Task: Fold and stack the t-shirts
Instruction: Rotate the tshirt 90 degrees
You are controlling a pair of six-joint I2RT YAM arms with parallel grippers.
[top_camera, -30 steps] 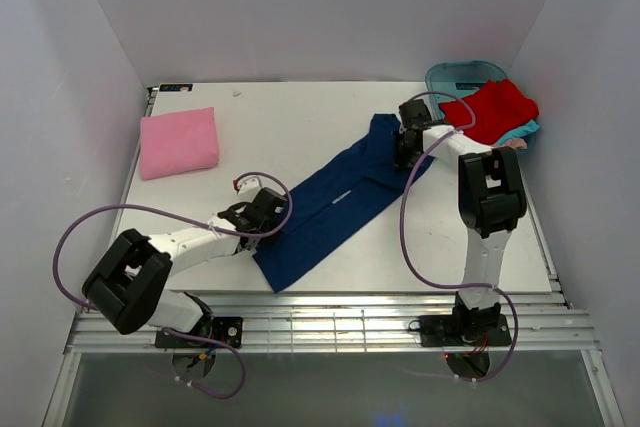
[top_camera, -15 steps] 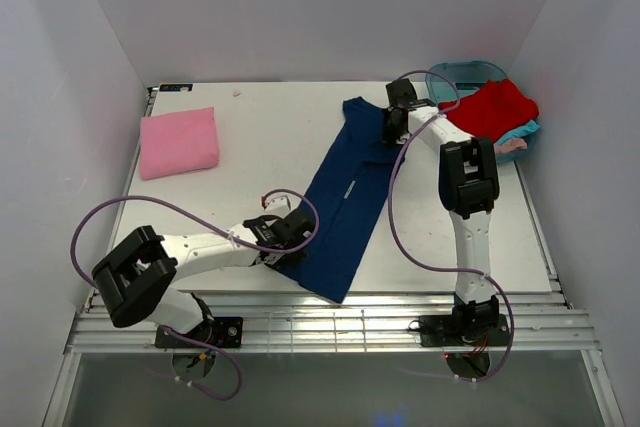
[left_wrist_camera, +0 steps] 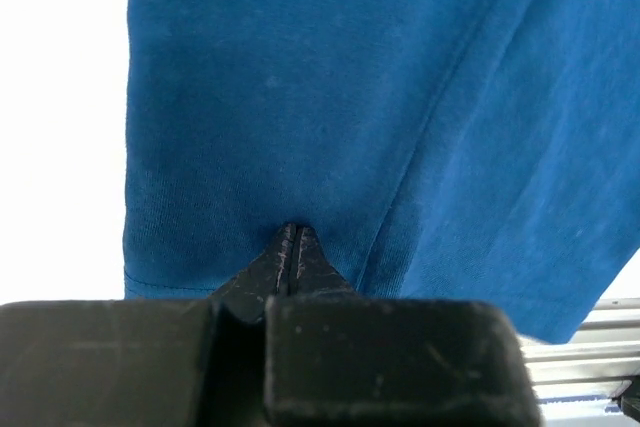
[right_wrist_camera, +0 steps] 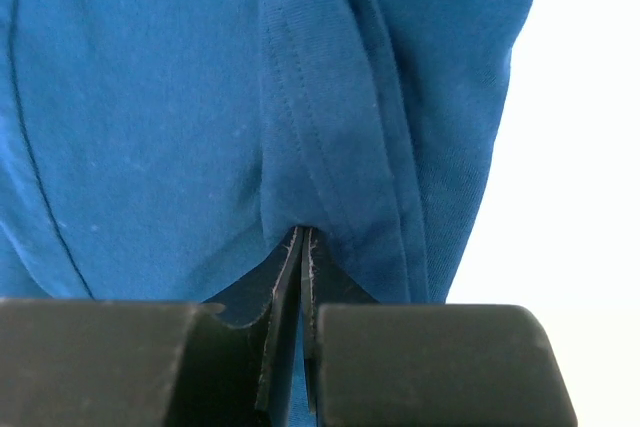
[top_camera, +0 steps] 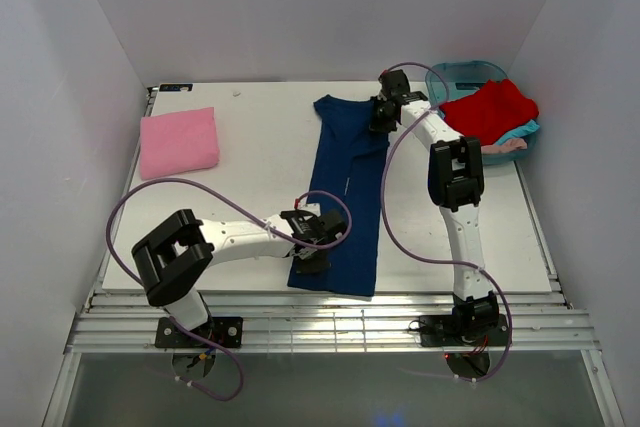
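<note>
Navy t-shirt point(top_camera: 345, 187) lies stretched into a long narrow strip on the tabletop point(top_camera: 250, 177), pinned at both ends. Its long axis runs from the far middle of the tabletop down to the near edge, leaning slightly right at the far end. The left jaws are pressed fully together on the near hem, a small pinch of cloth between the tips, as the left wrist view shows. The right jaws are likewise closed tight on the far end, gripping a doubled, ribbed band of fabric; whether that band is collar or sleeve is hard to tell.

The left arm point(top_camera: 230, 242) reaches across low to the near end, while the right arm point(top_camera: 452, 172) stretches out to the far end. The cloth looks fairly taut between them.

Folding next probably means carrying one end along that axis over the other; the right arm's far end lies well apart from the hem.

A folded pink t-shirt point(top_camera: 178, 143) sits far left. A red t-shirt point(top_camera: 492, 107) is heaped over the teal tub point(top_camera: 462, 73) far right.
</note>
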